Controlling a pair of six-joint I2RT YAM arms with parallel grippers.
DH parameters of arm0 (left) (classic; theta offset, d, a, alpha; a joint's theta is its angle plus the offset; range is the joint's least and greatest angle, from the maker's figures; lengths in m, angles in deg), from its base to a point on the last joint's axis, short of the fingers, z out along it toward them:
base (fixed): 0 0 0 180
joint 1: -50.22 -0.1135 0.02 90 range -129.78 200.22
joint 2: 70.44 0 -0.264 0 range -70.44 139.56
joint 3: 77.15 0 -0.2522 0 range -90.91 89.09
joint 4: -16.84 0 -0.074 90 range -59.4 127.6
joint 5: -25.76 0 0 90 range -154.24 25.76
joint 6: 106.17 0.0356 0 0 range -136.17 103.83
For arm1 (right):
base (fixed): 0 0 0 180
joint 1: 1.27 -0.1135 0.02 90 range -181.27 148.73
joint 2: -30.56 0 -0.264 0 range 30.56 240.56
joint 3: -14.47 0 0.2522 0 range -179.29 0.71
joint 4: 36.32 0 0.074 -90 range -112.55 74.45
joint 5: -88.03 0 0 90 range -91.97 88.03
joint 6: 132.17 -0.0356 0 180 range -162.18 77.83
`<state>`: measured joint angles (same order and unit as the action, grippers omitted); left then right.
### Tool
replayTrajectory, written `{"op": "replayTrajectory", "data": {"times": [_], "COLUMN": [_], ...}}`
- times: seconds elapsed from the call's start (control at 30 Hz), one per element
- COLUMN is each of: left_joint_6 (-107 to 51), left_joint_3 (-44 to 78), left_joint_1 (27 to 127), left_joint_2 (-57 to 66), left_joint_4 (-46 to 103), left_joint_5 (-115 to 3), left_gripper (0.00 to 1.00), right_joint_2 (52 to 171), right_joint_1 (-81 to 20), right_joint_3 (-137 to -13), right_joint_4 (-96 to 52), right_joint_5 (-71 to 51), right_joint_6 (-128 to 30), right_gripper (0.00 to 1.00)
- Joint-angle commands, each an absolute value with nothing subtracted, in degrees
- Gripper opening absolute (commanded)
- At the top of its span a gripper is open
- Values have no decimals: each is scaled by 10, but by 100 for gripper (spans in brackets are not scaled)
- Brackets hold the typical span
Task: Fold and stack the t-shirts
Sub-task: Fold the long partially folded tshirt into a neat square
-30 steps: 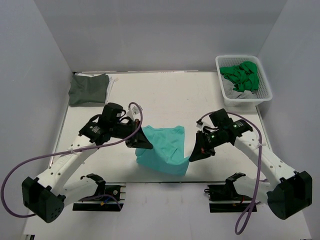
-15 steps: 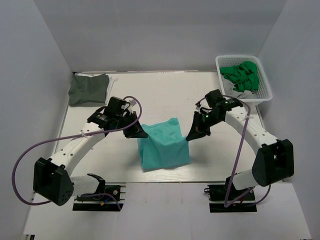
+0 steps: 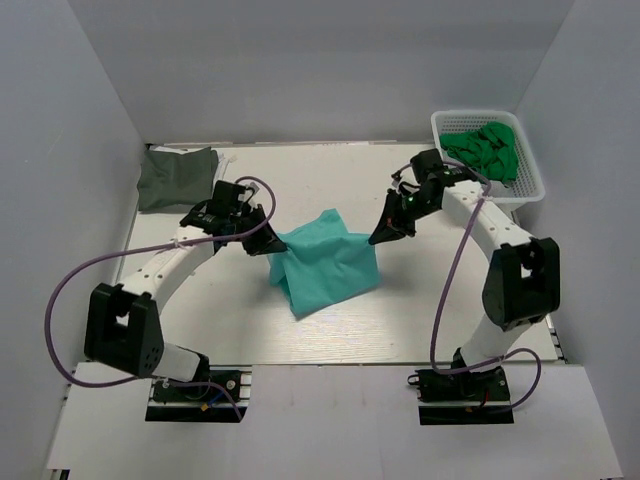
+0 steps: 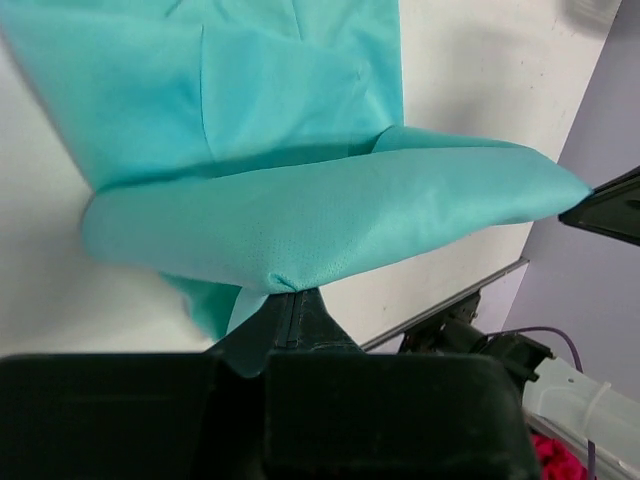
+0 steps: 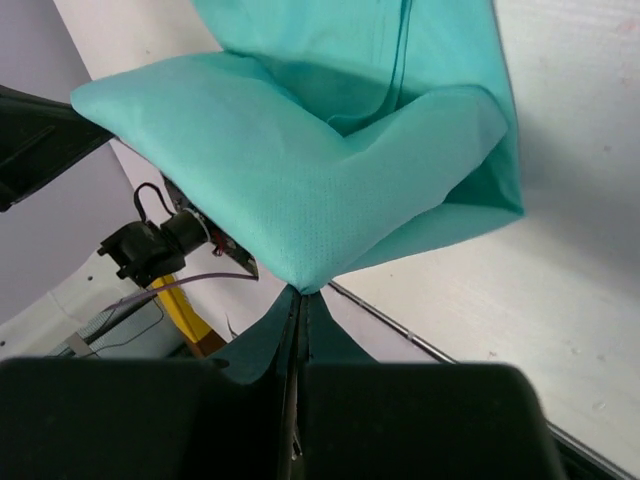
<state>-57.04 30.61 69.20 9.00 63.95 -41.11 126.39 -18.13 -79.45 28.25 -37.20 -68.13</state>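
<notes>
A teal t-shirt (image 3: 325,262) lies partly folded at the table's middle, its held part lifted. My left gripper (image 3: 274,244) is shut on the shirt's left corner; in the left wrist view the cloth (image 4: 330,215) is pinched at the fingertips (image 4: 290,300). My right gripper (image 3: 378,236) is shut on the right corner; in the right wrist view the cloth (image 5: 300,190) hangs from the closed tips (image 5: 300,300). A folded grey-green shirt (image 3: 177,177) lies at the far left. Green and white garments (image 3: 485,152) fill the basket.
A white plastic basket (image 3: 530,190) stands at the far right corner. Grey walls enclose the table on left, back and right. Both arm bases and their cables sit at the near edge.
Both grippers have carried the teal shirt's near edge away from the bases, folding it over toward the far side. The shirt now sits further back on the table.
</notes>
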Motion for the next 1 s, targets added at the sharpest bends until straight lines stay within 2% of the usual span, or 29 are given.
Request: {"op": "replayTrajectory", "data": {"times": [0.0, 0.17, 0.37, 0.53, 0.7, 0.73, 0.77, 0.83, 0.87, 0.9, 0.97], "left_joint_6": [-563, -568, -610, -641, -670, -670, -670, -660, -653, -636, -618], "left_joint_3": [299, 292, 349, 338, 306, 300, 300, 279, 279, 265, 254], "left_joint_1": [683, 655, 612, 574, 547, 541, 534, 526, 526, 526, 526], "left_joint_2": [123, 142, 157, 247, 315, 315, 322, 322, 317, 311, 287], "left_joint_4": [555, 502, 411, 295, 271, 283, 290, 322, 330, 340, 382], "left_joint_5": [-377, -340, -315, -274, -288, -288, -297, -302, -302, -308, -332], "left_gripper": [0, 0, 0, 0, 0, 0, 4, 31, 78, 99, 100], "right_joint_2": [1292, 1349, 1416, 1498, 1630, 1647, 1702, 1721, 1712, 1687, 1640], "right_joint_1": [-182, -187, -189, -199, -211, -212, -214, -218, -220, -224, -232], "right_joint_3": [-837, -888, -944, -996, -1141, -1163, -1221, -1281, -1281, -1258, -1199], "right_joint_4": [243, 197, 147, 87, 27, 27, 38, 62, 62, 51, 44], "right_joint_5": [-392, -409, -438, -444, -429, -426, -428, -429, -428, -408, -373], "right_joint_6": [-665, -664, -674, -676, -658, -668, -665, -662, -656, -644, -635], "right_gripper": [0, 0, 0, 0, 0, 5, 34, 68, 82, 90, 90]}}
